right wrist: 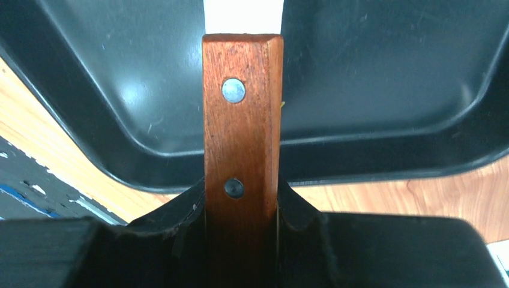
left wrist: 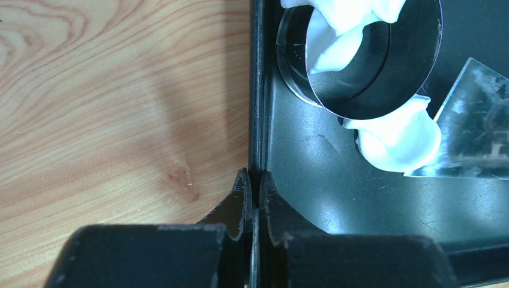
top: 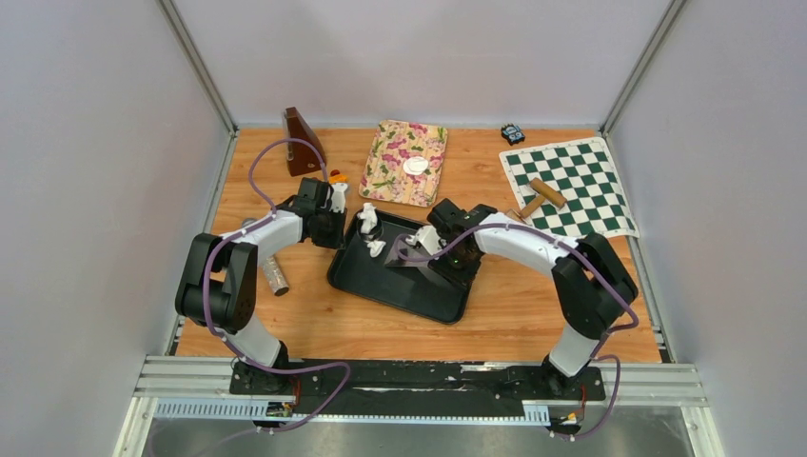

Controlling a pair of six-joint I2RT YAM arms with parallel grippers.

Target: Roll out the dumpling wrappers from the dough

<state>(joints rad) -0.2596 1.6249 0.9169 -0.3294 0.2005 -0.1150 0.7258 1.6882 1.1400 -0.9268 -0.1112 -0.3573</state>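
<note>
A round white dumpling wrapper (top: 415,166) lies on the floral board (top: 390,181) at the back. White dough (left wrist: 396,138) sits in the black tray (top: 447,303), partly inside and partly under a metal ring cutter (left wrist: 372,60). My left gripper (left wrist: 256,186) is shut on the tray's left rim (left wrist: 257,90); from above the left gripper (top: 335,228) is seen at that edge. My right gripper (right wrist: 243,192) is shut on the wooden handle (right wrist: 243,120) of a scraper. The scraper's metal blade (left wrist: 480,120) rests in the tray beside the dough.
A rolling pin (top: 542,197) lies on the green chessboard mat (top: 571,186) at the back right. A brown metronome (top: 302,143) stands at the back left, a small bottle (top: 338,195) near it. A grey cylinder (top: 274,276) lies left of the tray.
</note>
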